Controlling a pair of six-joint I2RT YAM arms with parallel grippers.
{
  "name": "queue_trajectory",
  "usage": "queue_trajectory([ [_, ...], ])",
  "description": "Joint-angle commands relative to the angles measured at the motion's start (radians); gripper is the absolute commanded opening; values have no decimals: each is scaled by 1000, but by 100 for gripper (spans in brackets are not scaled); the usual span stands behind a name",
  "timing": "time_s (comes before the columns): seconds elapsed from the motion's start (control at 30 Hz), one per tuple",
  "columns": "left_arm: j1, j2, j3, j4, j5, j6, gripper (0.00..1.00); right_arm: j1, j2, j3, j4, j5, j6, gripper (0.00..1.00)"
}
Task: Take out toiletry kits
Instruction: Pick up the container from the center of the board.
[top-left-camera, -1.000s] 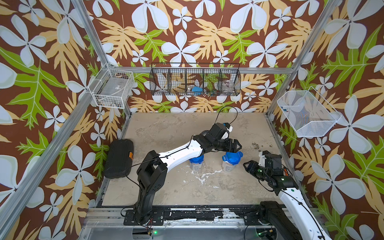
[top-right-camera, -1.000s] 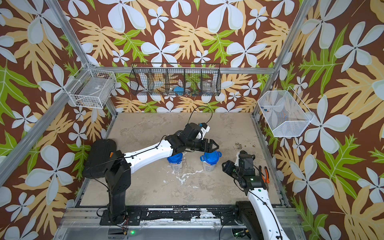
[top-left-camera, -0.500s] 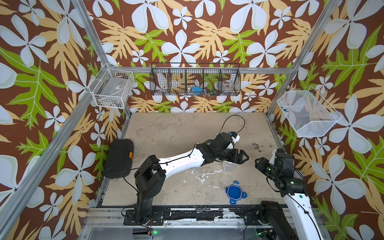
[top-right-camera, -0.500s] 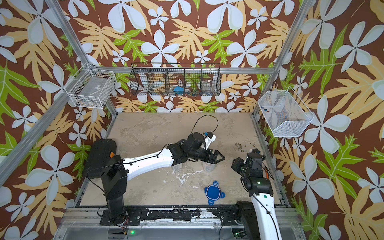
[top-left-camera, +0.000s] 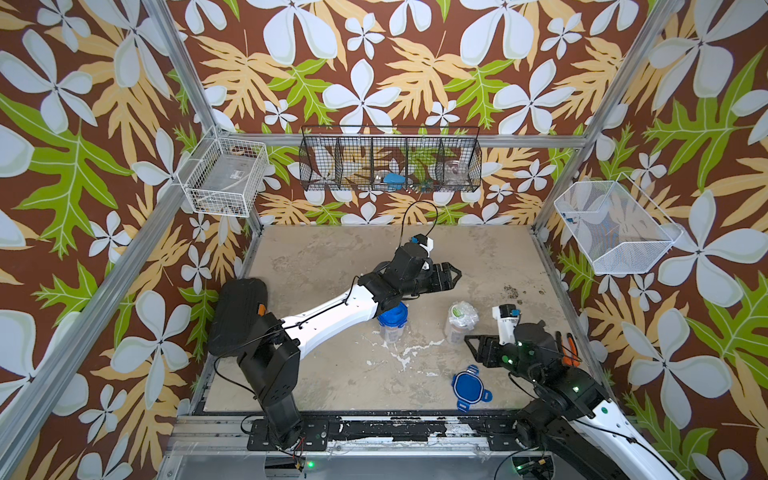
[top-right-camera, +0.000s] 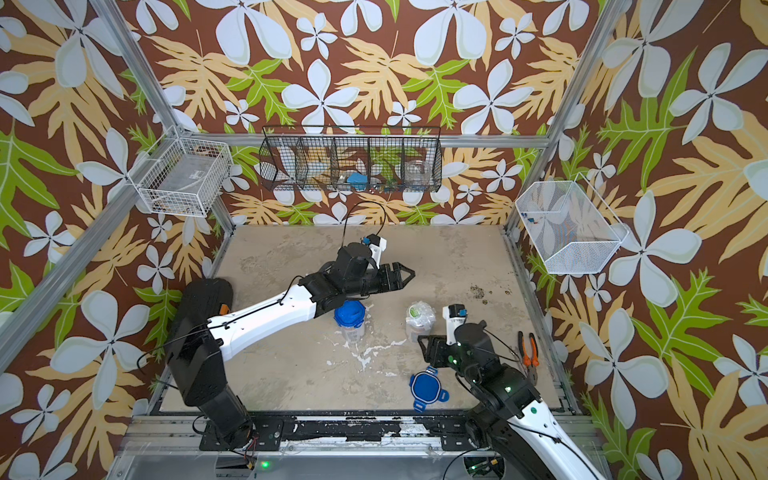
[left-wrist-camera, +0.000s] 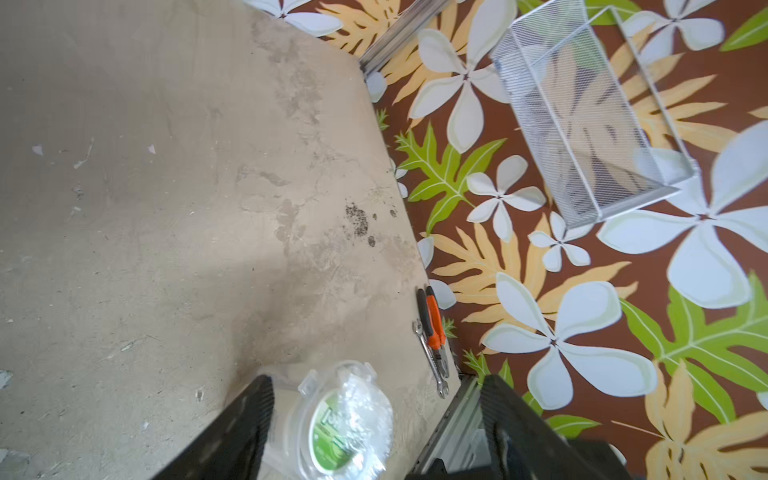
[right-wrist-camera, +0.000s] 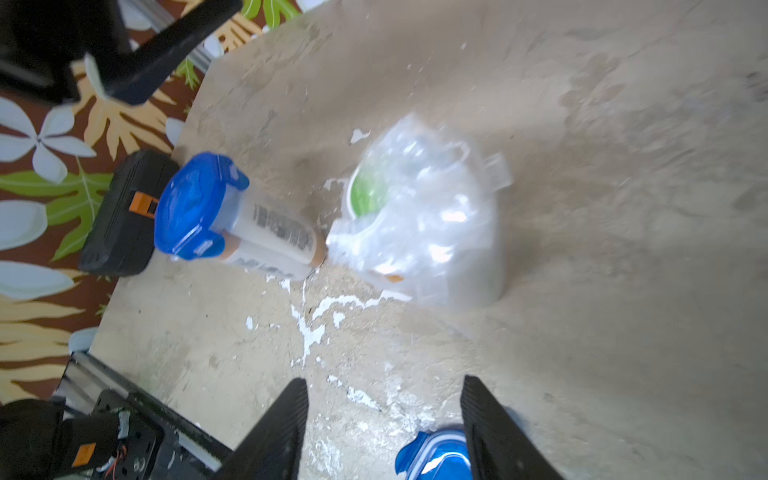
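Toiletry kits (right-wrist-camera: 419, 208): none held; both inside jars.
Left gripper (top-left-camera: 454, 275): fingers spread, empty, raised behind open jar (top-left-camera: 460, 322).
Right gripper (right-wrist-camera: 383, 379): fingers spread, empty, beside open jar.
Lidded jar (top-left-camera: 392, 322): near open jar.
Blue lid (top-left-camera: 468, 386): off, near open jar.
Progress: one jar opened; both kits still to remove.

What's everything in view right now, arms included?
closed jar: 1, clear with blue lid, mid-table
open jar: 1, clear, beside it
toiletry kits: 2, white bottles in closed jar, bagged green tin in open jar
loose lid: 1, blue, table front
case: 1, black, table's left edge
pliers: 1, orange-handled, right edge
wrench: 1, silver, beside pliers
wall baskets: 3, two white, one black
left gripper: 1, black, open, beyond open jar
right gripper: 1, black, open, near loose lid
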Motion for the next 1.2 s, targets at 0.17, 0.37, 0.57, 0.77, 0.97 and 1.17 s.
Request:
queue_trajectory([
  [0.17,21,145,31,-27,77,-14,77,251,-72,-194,278,509,116,87],
  [0.37,29,244,57,30,144,-27,77,251,-51,-268,432,521,-9,100],
  [0.57,32,296,52,82,181,-73,77,224,61,-293,631,536,-105,100],
  [0.77,32,320,34,125,217,-99,77,118,226,-311,797,426,-157,95],
  [0.97,32,324,3,164,249,-121,77,117,289,-309,875,407,-192,88],
  [1.17,32,318,-20,178,269,-127,77,116,341,-297,898,400,-212,78],
])
